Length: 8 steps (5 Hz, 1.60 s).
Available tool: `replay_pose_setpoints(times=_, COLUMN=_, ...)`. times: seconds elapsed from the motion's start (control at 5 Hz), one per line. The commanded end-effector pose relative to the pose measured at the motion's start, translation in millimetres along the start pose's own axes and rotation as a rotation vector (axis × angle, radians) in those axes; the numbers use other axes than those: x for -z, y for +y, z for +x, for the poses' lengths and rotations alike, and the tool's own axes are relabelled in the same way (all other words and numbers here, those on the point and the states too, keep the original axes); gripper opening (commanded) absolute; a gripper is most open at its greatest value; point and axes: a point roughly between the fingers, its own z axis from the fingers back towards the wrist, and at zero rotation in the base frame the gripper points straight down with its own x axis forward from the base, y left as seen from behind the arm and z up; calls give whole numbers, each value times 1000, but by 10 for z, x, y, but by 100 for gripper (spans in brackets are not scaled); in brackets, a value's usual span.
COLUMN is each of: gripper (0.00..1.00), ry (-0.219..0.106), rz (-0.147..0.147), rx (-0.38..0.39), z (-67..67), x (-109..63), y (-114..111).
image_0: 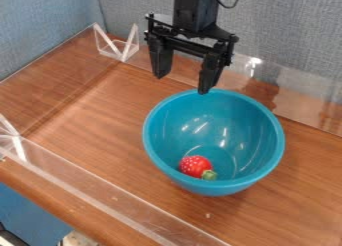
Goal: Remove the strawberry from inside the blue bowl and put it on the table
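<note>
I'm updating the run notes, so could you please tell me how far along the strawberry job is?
Nothing is done yet: the strawberry lies inside the blue bowl. In hand: the gripper hangs open above the bowl's far rim, empty. Left: reach in, grasp it, lift it out, set it on the table.

Strawberry (197, 167) inside bowl (254, 125) on table (94, 105)

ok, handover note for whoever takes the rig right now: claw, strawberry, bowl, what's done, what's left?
Claw: open, empty, pointing down, hanging above the far rim of the large round teal-blue plastic bowl.
Small glossy red toy strawberry: lying in the bowl's bottom, near side, untouched.
Bowl stands on the reddish-brown wood-grain table.
Done: nothing yet.
Left: lower into the bowl, grasp the strawberry, lift it out, set it on the table.
</note>
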Motion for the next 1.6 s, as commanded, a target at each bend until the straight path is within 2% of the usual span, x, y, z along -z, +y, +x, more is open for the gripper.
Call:
replay_pose_setpoints(times=0.0, gripper=100, ry=18, rz=-1, rx=33, z=-36, x=73, y=-66)
replay_pose_setpoints(times=0.2, gripper=100, ry=60, rz=0, rx=106, z=-125, x=251, y=-217)
replay_pose_setpoints(times=0.4, gripper=100, ry=57, rz=6, rx=170, z=-229, x=382, y=-373)
replay_pose_setpoints(times=0.6, gripper=100, ry=47, rz=16, rx=208, z=-272, x=562, y=-478)
replay_pose_setpoints(times=0.8, gripper=100, ry=49, rz=24, rx=220, z=-251, x=711, y=-516)
replay_pose_setpoints(times=1.0, gripper=100, ry=73, rz=27, rx=212, z=-243, x=828, y=-518)
replay_pose_setpoints(times=1.2, gripper=0, ry=60, rz=34, rx=213, z=-249, x=839, y=-523)
replay_pose_setpoints(times=1.4, gripper=0, ry=44, rz=38, rx=217, z=-257, x=829, y=-531)
